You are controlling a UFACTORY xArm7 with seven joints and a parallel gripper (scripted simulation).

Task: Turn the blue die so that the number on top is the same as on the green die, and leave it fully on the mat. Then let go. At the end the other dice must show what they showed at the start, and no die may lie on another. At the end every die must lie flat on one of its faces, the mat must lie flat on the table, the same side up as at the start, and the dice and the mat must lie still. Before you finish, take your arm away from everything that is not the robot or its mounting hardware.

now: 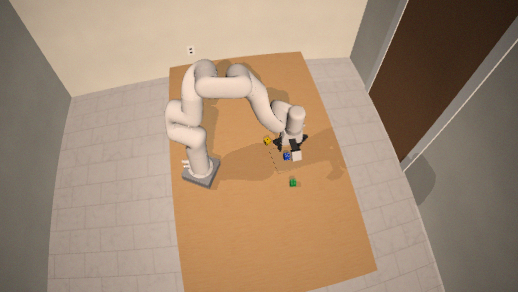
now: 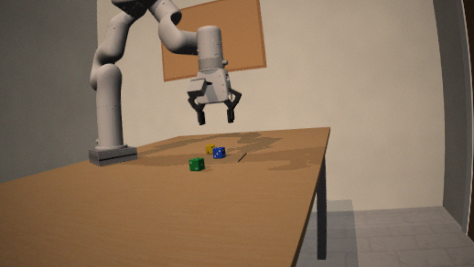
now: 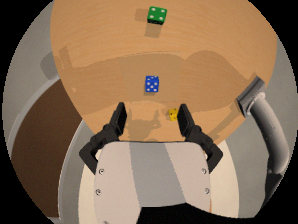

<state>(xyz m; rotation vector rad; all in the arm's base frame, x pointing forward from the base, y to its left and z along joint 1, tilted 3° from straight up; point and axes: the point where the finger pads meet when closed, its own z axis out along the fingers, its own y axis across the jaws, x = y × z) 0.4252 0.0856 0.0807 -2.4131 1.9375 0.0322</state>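
Observation:
The blue die (image 1: 287, 156) (image 2: 219, 153) (image 3: 152, 84) lies flat on the table, free of the fingers. Its top face shows several white pips, too small to count. The green die (image 1: 293, 183) (image 2: 197, 164) (image 3: 157, 15) lies flat a short way nearer the front, also with several pips on top. My gripper (image 1: 289, 146) (image 2: 215, 121) (image 3: 152, 109) is open and empty, hanging well above the blue die. The mat is the table's colour; only a faint dashed edge (image 1: 273, 161) shows beside the blue die.
A yellow die (image 1: 267, 141) (image 2: 210, 149) (image 3: 172, 113) lies close behind the blue die, apart from it. The arm's base (image 1: 200, 175) (image 2: 113, 154) stands on the table's left side. The table's right edge (image 2: 320, 155) drops off to the floor.

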